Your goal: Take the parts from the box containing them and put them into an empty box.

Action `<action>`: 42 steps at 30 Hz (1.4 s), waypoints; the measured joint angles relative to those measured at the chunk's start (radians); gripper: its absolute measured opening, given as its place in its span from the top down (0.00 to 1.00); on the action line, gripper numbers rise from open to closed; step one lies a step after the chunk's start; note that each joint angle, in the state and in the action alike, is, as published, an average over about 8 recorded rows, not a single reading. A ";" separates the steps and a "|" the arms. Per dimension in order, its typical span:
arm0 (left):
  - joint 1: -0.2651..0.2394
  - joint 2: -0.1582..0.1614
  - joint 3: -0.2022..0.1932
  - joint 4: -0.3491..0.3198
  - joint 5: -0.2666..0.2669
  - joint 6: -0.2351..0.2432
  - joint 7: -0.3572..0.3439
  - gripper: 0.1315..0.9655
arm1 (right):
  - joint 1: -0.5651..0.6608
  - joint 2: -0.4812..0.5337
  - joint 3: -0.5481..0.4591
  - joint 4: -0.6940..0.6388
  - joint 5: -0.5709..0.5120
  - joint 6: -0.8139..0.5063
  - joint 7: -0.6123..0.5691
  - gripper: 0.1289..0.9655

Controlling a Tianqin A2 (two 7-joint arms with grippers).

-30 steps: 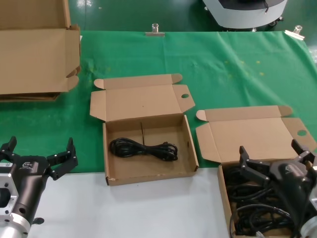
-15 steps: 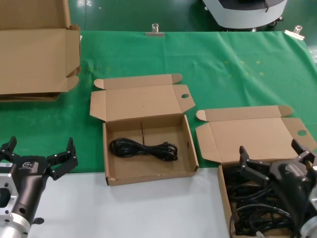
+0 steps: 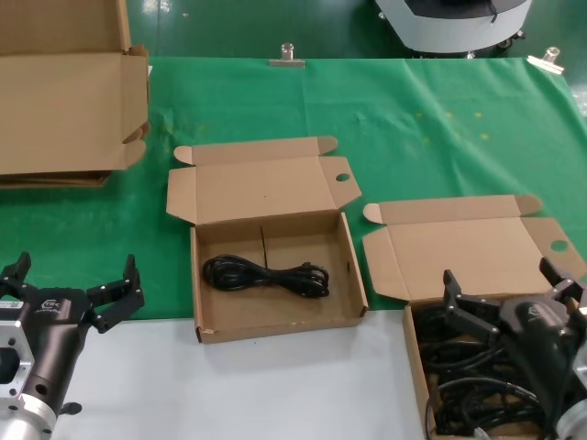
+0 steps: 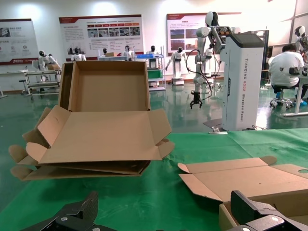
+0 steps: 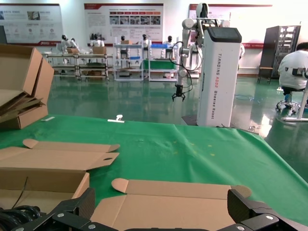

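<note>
head view, two shallow cardboard boxes on a green-covered counter whose near edge is bare white. the middle box stands open, lid folded back flat behind it, and holds one bundled black cord lying across its floor, touching neither side wall. the right-hand box, also open with its lid laid back, sits at the near right corner of the counter and holds a tangle of black cords; it is just beside the middle box but apart from it. the right pincer hangs over this box with its fingers spread wide, pinching nothing, above the cords. the left pincer is parked at the near left, over the edge where green cloth meets white, fingers likewise spread and holding nothing, well apart from both boxes. a stack of other open boxes rests at the far left of the counter. a metal clip holds the cloth at the far edge.
</note>
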 joint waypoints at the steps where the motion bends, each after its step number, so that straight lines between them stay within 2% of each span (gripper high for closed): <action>1: 0.000 0.000 0.000 0.000 0.000 0.000 0.000 0.00 | 0.000 0.000 0.000 0.000 0.000 0.000 0.000 0.00; 42: 0.000 0.000 0.000 0.000 0.000 0.000 0.000 0.00 | 0.000 0.000 0.000 0.000 0.000 0.000 0.000 0.00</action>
